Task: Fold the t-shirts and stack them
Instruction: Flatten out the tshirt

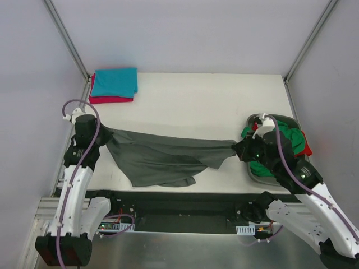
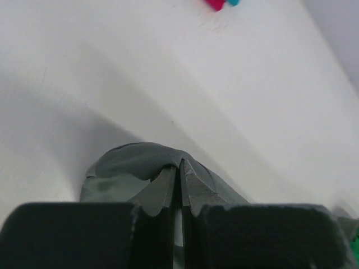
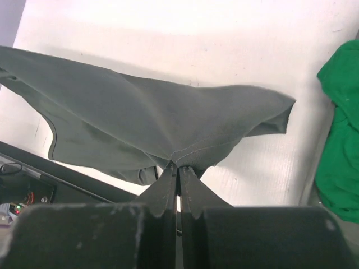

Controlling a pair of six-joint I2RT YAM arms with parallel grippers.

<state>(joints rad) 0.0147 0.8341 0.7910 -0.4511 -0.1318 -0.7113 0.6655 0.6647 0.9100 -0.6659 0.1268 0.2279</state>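
Note:
A dark grey t-shirt (image 1: 162,157) hangs stretched between my two grippers above the table's near edge. My left gripper (image 1: 104,136) is shut on its left end (image 2: 140,162). At the right end my right gripper (image 1: 238,148) is shut on a stitched hem (image 3: 185,151), and the cloth sags toward the front edge. A folded teal t-shirt (image 1: 115,82) lies on a folded crimson-pink one (image 1: 109,100) at the far left corner. Green (image 1: 289,134) and red (image 1: 305,147) t-shirts lie bunched in the tub at the right.
The dark grey oval tub (image 1: 258,119) sits at the right edge of the white table (image 1: 202,101), under my right arm. Metal frame posts (image 1: 67,39) rise at both back corners. A black rail (image 1: 185,196) runs along the table's front.

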